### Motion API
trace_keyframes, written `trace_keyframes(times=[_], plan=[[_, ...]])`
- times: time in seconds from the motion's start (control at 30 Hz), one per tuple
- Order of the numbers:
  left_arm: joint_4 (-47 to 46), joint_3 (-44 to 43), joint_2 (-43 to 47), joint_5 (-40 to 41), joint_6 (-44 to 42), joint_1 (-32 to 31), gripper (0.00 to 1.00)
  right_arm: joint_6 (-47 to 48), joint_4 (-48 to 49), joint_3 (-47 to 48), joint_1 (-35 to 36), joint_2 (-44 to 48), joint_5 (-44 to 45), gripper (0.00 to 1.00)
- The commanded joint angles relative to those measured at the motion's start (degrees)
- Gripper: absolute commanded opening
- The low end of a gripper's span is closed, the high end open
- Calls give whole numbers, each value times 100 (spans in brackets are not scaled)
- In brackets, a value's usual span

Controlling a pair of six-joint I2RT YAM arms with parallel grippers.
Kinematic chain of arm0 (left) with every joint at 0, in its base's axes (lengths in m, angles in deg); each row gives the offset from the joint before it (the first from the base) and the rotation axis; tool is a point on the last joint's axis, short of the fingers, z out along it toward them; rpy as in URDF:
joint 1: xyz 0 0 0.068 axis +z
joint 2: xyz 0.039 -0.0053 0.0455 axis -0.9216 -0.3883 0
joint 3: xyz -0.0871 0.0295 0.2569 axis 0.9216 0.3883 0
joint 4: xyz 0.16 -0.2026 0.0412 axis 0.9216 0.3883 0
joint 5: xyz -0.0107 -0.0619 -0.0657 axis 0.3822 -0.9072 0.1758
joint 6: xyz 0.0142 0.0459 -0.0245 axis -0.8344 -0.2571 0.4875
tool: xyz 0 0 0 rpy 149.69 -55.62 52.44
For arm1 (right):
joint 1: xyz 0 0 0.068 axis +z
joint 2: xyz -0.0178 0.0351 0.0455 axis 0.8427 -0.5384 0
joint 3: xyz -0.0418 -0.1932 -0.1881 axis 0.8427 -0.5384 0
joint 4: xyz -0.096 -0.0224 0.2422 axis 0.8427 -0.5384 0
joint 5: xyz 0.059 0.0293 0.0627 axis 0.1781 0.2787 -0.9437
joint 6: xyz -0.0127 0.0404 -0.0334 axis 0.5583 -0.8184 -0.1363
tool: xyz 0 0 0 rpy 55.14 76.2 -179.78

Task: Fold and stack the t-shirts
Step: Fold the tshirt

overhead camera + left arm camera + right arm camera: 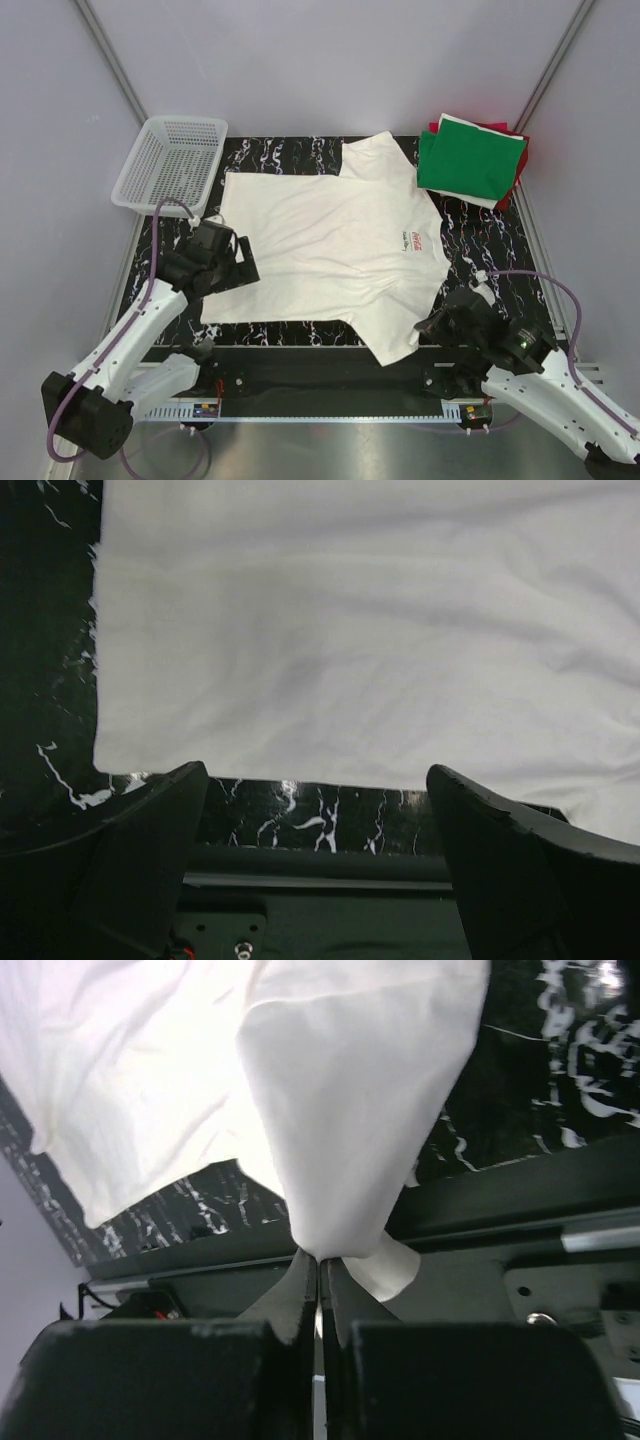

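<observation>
A cream-white t-shirt with a small red chest logo lies spread flat on the black marbled table. My right gripper is shut on the edge of its near sleeve. The right wrist view shows the cloth pinched between the closed fingertips of that gripper and pulled into a cone. My left gripper is open at the shirt's hem on the left. In the left wrist view this gripper has its fingers wide apart over the hem edge of the shirt, with nothing between them.
A stack of folded t-shirts, green on top with red and white beneath, sits at the back right corner. A white mesh basket stands at the back left of the table. Grey walls close in both sides.
</observation>
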Motion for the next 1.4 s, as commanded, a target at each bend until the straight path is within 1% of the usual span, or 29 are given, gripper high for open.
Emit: trace_keyframes(times=[0.0, 0.03, 0.07, 0.1, 0.2, 0.23, 0.27, 0.3, 0.4, 0.43, 0.47, 0.57, 0.6, 0.67, 0.87, 0.93, 0.97, 1.0, 1.03, 1.07, 1.13, 1.2, 1.3, 1.37], plan=[[268, 131, 28, 102, 709, -385, 98, -295, -819, 163, 45, 65, 507, 0], [259, 201, -25, 102, 823, -577, 97, -356, -854, 181, 36, 109, 551, 0], [320, 280, -78, 284, 1076, -727, 97, -374, -872, 189, 36, 205, 630, 0], [355, 333, -157, 391, 1226, -1007, 97, -375, -881, 207, 36, 232, 665, 0], [417, 685, -228, 699, 1798, -1368, 96, -252, -951, 312, 36, 198, 666, 0], [460, 746, -254, 795, 1982, -1475, 94, -138, -916, 339, 45, 171, 631, 0], [591, 816, -246, 988, 2375, -1554, 94, -102, -898, 339, 36, 136, 543, 0], [610, 878, -228, 1024, 2501, -1624, 93, -32, -872, 313, 36, 136, 482, 0], [716, 1133, -97, 1226, 2941, -1625, 90, -5, -828, 339, 36, 223, 341, 0], [768, 1168, -53, 1409, 3212, -1625, 90, 12, -854, 383, 45, 259, 323, 0], [925, 1273, 148, 1559, 3397, -1625, 90, 4, -863, 400, 36, 346, 323, 0], [813, 1537, 676, 1902, 3767, -1529, 89, 100, -670, 427, 36, 347, 244, 0], [795, 1590, 965, 1947, 3777, -1380, 89, 170, -644, 444, 45, 303, 226, 0], [804, 1643, 1064, 2062, 3847, -1300, 89, 240, -573, 479, 36, 163, 156, 0], [716, 1713, 547, 2053, 3882, -1089, 89, 293, -512, 471, 36, 285, 156, 0], [559, 1827, 502, 1905, 3717, -826, 88, 276, -547, 480, 28, 338, 138, 0], [314, 1967, 458, 1808, 3593, -677, 87, 276, -547, 480, 36, 373, 103, 0], [181, 2047, 432, 1694, 3470, -363, 84, 285, -555, 506, 36, 399, 86, 0], [40, 2117, 414, 1466, 3243, -238, 84, 285, -573, 515, 36, 426, 77, 0], [-213, 2222, 344, 1386, 3180, -149, 79, 293, -582, 515, 36, 452, 77, 0], [-373, 2241, 265, 1358, 3109, -34, 70, 302, -617, 515, 36, 479, 112, 0], [-453, 2232, 142, 1367, 3056, 27, 69, 320, -617, 524, 36, 496, 121, 0], [-646, 2215, -95, 1218, 2986, 89, 65, 320, -617, 541, 45, 496, 68, 0], [-664, 2154, -262, 1192, 3038, 89, 65, 311, -652, 567, 36, 523, 94, 0]])
